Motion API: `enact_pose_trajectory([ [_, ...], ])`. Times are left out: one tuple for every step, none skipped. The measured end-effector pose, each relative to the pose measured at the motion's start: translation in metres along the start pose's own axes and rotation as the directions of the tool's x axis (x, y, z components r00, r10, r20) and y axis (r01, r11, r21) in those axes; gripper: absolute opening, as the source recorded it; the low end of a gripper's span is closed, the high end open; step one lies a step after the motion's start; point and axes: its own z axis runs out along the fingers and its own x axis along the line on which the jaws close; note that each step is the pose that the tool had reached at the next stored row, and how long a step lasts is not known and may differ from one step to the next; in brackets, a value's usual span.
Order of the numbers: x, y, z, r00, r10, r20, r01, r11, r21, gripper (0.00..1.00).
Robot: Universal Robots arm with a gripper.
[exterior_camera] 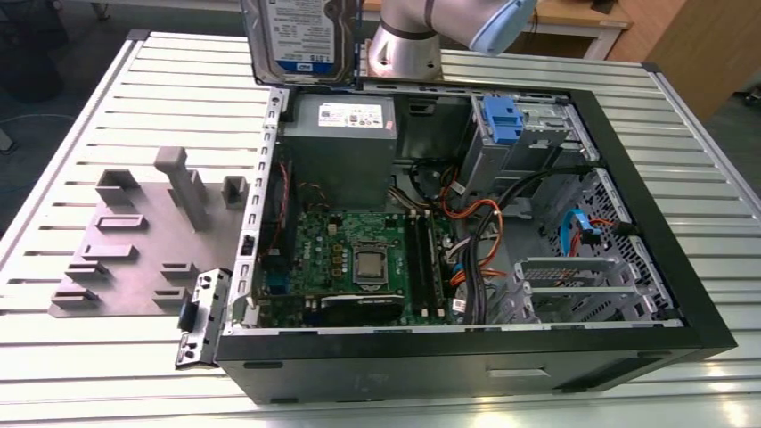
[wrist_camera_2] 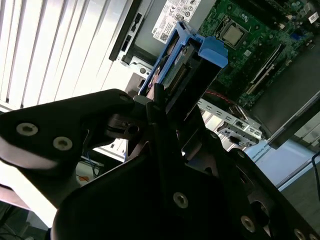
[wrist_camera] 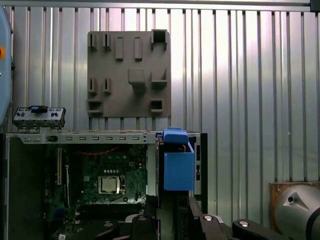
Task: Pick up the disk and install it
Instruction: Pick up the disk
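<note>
Clamped by the black pincer [wrist_camera_2: 175, 107], the flat silver blue-railed disk [exterior_camera: 299, 40] is best squared to the grey metal cage [exterior_camera: 535, 134] at its four o'clock.

Lab: slatted aluminium bench [exterior_camera: 107, 379], robot arm [exterior_camera: 405, 49]

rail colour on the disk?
Blue rails frame the disk; clearest in the first wrist view.

labels seen, only the disk's partly readable
the disk [exterior_camera: 312, 53], just above the computer case [exterior_camera: 476, 357] rim, bears a white-and-blue label [exterior_camera: 291, 27] whose print, bar the large 1.0TB and WD, is too fine to read; inside the case, the white sticker [exterior_camera: 345, 113] on the power-supply box [exterior_camera: 339, 165] carries small marks, just as illegible on that sticker [wrist_camera_2: 182, 15] in the second wrist view.
</note>
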Motion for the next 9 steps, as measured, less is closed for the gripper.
enact_pose_trajectory([
  [0.0,-0.0026,0.0,1.0,0.0,0.0001,0.0,1.0,0.0,0.35],
  [-0.0001,-0.0052,-0.0001,1.0,0.0,0.0,0.0,1.0,0.0,0.35],
  [-0.0001,-0.0079,-0.0001,1.0,0.0,0.0001,0.0,1.0,0.0,0.35],
  [-0.0002,-0.0106,-0.0001,1.0,0.0,0.0001,0.0,1.0,0.0,0.35],
  [-0.0002,-0.013,-0.0002,1.0,0.0,0.0001,0.0,1.0,0.0,0.35],
  [-0.0003,-0.0155,-0.0002,1.0,0.0,0.0001,0.0,1.0,0.0,0.35],
  [-0.0003,-0.0181,-0.0003,1.0,0.0,0.0001,0.0,1.0,0.0,0.35],
  [-0.0004,-0.021,-0.0003,1.0,0.0,0.0001,0.0,1.0,0.0,0.35],
  [-0.0004,-0.0238,-0.0004,1.0,0.0,0.0,0.0,1.0,0.0,0.35],
])
